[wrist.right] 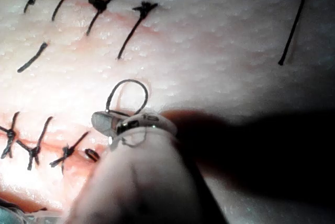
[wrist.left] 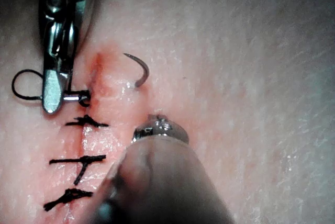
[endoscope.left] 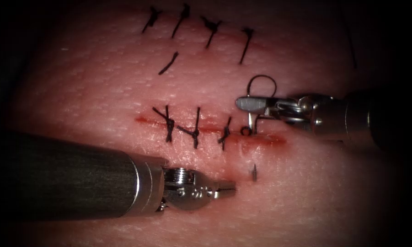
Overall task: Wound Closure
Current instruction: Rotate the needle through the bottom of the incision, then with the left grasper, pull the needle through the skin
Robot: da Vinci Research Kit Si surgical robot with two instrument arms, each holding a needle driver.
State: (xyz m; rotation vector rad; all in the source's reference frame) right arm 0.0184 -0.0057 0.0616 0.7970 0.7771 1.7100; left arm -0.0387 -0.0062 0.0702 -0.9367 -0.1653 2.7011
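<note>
A small mark on your right pincer (endoscope.left: 249,104) is too fine to read. That pincer is clamped on the needle (wrist.left: 137,72) near its tail, just above the cut (endoscope.left: 272,139) at its right end, with thread (endoscope.left: 262,84) looping over it. The needle is in the tissue (endoscope.left: 100,91); its tip stands out below the cut, just right of your left pincer (endoscope.left: 226,186) (closed, holding nothing). Three stitches (endoscope.left: 195,130) lie to the left, and bare tissue lies to the right.
</note>
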